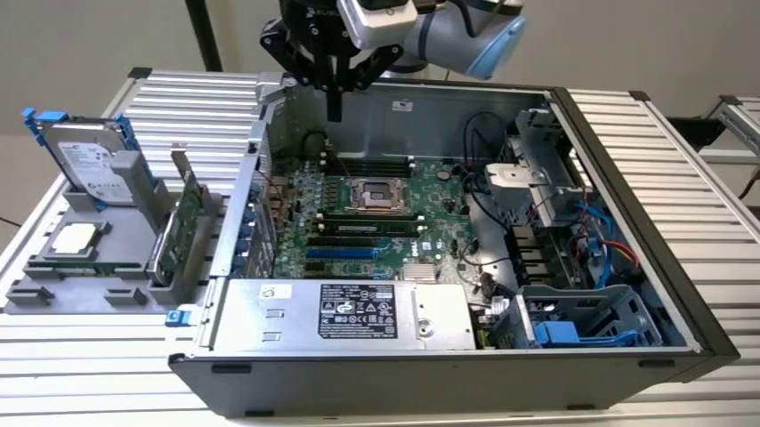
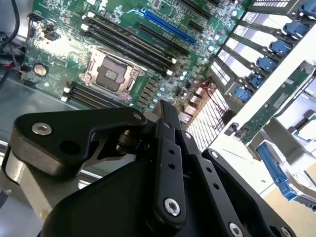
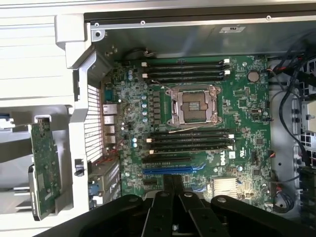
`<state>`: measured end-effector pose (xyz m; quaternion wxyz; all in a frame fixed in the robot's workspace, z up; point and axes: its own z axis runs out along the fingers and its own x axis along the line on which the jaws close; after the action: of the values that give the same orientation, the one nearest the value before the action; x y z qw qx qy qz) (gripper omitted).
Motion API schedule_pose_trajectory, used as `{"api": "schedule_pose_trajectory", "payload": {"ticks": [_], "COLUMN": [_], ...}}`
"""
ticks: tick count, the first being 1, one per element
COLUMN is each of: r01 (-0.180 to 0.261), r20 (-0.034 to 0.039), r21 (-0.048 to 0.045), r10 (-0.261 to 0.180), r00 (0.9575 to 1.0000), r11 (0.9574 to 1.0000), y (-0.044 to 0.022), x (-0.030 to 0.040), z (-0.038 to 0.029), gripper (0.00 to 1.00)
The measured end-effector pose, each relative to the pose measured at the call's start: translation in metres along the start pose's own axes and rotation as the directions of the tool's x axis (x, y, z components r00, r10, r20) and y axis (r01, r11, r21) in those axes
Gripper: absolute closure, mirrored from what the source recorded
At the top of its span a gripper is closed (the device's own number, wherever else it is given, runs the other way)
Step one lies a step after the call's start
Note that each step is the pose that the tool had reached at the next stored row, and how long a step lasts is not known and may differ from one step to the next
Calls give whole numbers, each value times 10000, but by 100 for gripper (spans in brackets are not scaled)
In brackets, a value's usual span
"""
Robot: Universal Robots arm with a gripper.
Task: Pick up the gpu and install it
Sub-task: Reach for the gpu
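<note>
Gripper (image 1: 335,114) hangs over the open case (image 1: 416,382), near the case's far corner on the exterior view's left, fingers pointing down at the mobo (image 1: 356,222). Fingers are clenched together w/ nothing btwn them; in both wrist views the two black tips meet (image 3: 173,177) (image 2: 165,104). In the first wrist view the tips sit above the blue slot (image 3: 168,171), w/ the bare CPU socket (image 3: 193,104) further up the board.

Gpu (image 1: 184,231) is not in the case. It stands upright on its long edge in the grey holder (image 1: 71,289) on the table (image 1: 665,160), at the holder's edge nearest the case, just beside the case's wall on the exterior view's left. Its silver bracket end points toward the near side of the exterior view. First wrist view shows it edge-on outside that wall (image 3: 44,168); second wrist view catches it as a green strip past the blue slot clips (image 2: 271,108).

HDD (image 1: 101,165) w/ blue rails stands upright at the holder's far corner, apart from the gpu. PSU (image 1: 356,311) lies along the case's near edge.
</note>
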<state>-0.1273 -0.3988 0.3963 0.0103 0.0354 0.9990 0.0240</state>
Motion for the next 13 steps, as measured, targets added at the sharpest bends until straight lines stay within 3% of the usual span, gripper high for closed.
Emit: {"api": "schedule_pose_trajectory", "payload": {"ticks": [13], "r01": [-1], "r20": [1], "r21": [-1], "r10": [1], "r00": [10000], "r11": [10000], "y": [-16], "x": [223], "z": [-4], "gripper": [100]}}
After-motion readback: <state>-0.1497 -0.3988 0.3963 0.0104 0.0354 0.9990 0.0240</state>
